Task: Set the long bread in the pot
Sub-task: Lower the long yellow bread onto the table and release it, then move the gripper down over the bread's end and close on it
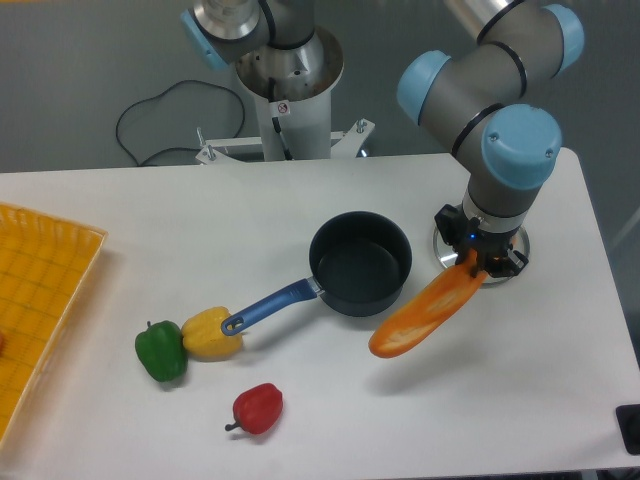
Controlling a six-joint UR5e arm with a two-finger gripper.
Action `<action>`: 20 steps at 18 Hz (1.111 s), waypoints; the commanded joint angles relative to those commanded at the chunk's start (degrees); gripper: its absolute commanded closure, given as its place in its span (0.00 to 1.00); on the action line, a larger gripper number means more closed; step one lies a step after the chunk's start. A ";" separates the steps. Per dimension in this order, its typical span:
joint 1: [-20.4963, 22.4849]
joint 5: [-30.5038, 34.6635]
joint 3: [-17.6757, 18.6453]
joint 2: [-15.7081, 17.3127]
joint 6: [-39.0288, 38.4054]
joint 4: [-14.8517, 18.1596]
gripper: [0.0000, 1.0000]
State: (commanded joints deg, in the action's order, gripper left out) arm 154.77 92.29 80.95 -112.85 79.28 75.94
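Red pepper (258, 407): front of table (120, 215), nearest the camera, lying alone.
Green pepper (161, 351): left of centre, touching the yellow pepper (212, 334) on its right.
Yellow pepper: sits right at the tip of the pot handle (270, 304).
Pot (360, 263): upright, mid-table, handle pointing front-left. Interior looks dark and bare, nothing visible inside.
Long bread (427, 312): off the table, tilted, upper end in the gripper, lower end hanging front-left. Just right of the pot, outside its rim, not in it.
Gripper (478, 262): fingers clamped on the bread's upper end, pointing down.
Lid (480, 246): round glass disc on the table under the gripper, mostly hidden by the wrist.
Yellow tray (45, 300): far left edge, grid-patterned floor. Small reddish bit at its left border, can't tell what.
Cable (165, 115): black loop on the floor behind the table.
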 joint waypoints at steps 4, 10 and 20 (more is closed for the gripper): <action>0.00 0.00 0.53 1.49 0.00 0.35 0.67; 0.88 0.00 3.68 4.48 0.00 0.44 0.67; 0.79 0.00 4.48 4.92 -0.09 -0.09 0.68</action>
State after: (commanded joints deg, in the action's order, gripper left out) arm 155.57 92.29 85.43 -107.93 79.19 75.85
